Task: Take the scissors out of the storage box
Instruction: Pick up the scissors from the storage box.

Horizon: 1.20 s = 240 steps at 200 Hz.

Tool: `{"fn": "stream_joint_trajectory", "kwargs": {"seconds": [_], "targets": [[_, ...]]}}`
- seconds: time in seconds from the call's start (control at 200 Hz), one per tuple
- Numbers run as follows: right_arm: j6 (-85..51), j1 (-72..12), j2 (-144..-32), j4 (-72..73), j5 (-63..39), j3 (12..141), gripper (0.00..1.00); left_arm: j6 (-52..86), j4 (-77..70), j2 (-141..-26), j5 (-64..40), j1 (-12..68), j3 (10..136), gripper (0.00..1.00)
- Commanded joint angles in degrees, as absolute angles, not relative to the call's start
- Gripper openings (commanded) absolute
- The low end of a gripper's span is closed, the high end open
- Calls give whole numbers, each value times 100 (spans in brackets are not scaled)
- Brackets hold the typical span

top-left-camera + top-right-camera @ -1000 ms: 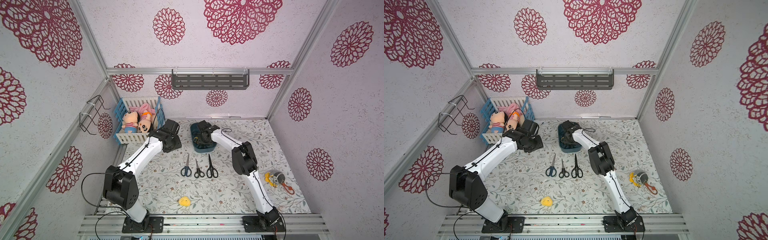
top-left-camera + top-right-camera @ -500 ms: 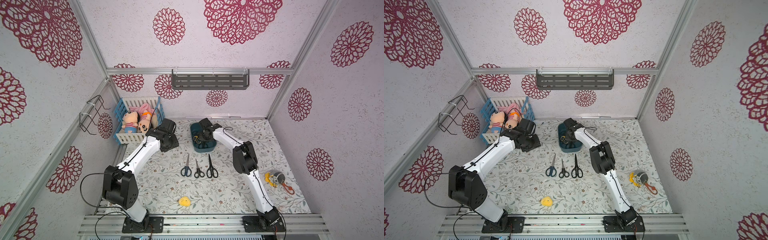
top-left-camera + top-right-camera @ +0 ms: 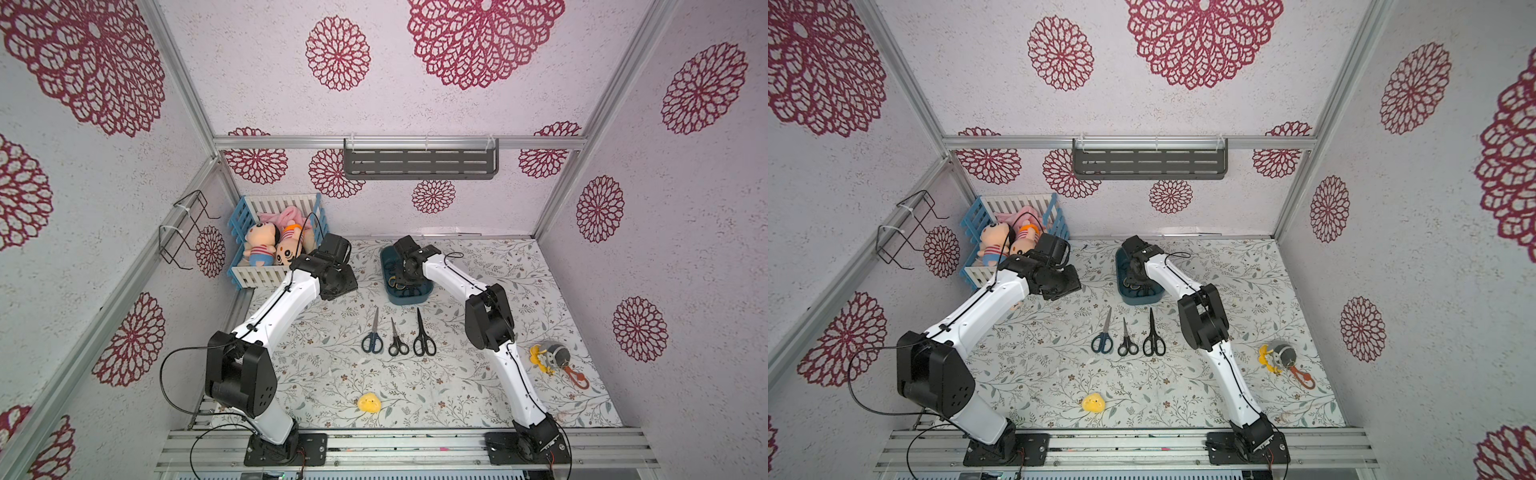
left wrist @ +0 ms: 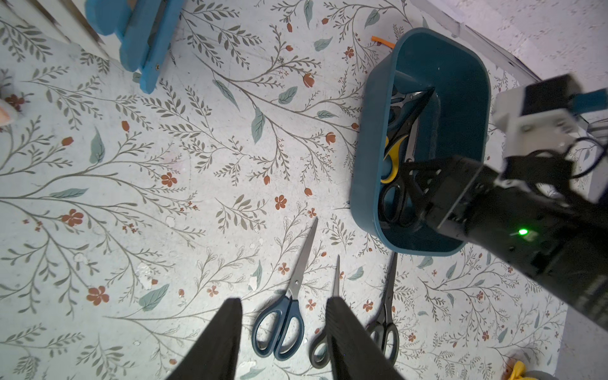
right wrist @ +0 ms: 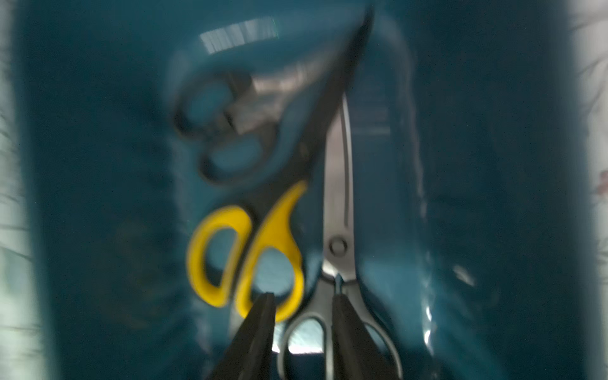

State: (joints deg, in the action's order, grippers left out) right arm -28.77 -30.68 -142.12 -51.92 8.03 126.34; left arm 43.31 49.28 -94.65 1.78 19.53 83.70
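Note:
The dark teal storage box stands at the back middle of the table. My right gripper reaches down inside it. Its jaws stand apart astride one loop of the grey-handled scissors, without closing on it. Beside them lie yellow-handled scissors and a black-handled pair. Three more scissors lie side by side on the table before the box: dark blue, small black, longer black. My left gripper hovers open and empty left of the box.
A blue-and-white slatted crate with dolls sits at the back left, close to my left wrist. A small yellow toy lies near the front edge. A grey-and-yellow toy lies at the right. A grey shelf hangs on the back wall.
My right gripper has shifted within the storage box and its jaws have parted. The left arm has drawn slightly back toward the crate.

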Motion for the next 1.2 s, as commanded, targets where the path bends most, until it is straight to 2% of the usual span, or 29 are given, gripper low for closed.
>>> {"fn": "stream_joint_trajectory", "kwargs": {"seconds": [0.0,0.27,0.45,0.61,0.675,0.911,1.081,1.196], "targets": [[-2967,-3094,-13636,-5208,817,12238,38,4310,4913,-9519,83,1899,8412,43],[-3020,-3069,-13819,-5176,866,12034,41,4324,4882,-9401,103,1905,8280,43],[-3012,-2940,-14185,-5269,766,12202,39,4332,4870,-9343,147,1905,8193,43],[-2995,-2883,-14662,-5416,773,12534,25,4359,4863,-9319,155,1898,8156,43],[-2980,-2873,-14784,-5408,782,12597,23,4351,4887,-9286,207,1900,8156,43],[-2944,-2810,-14739,-5189,905,12925,6,4333,4963,-9169,334,1835,8109,43],[-2967,-2812,-14360,-5457,930,13860,3,4368,4961,-9211,307,1813,8231,43],[-3010,-2813,-14005,-5562,853,13903,3,4377,4989,-9270,297,1814,8406,43]]}}
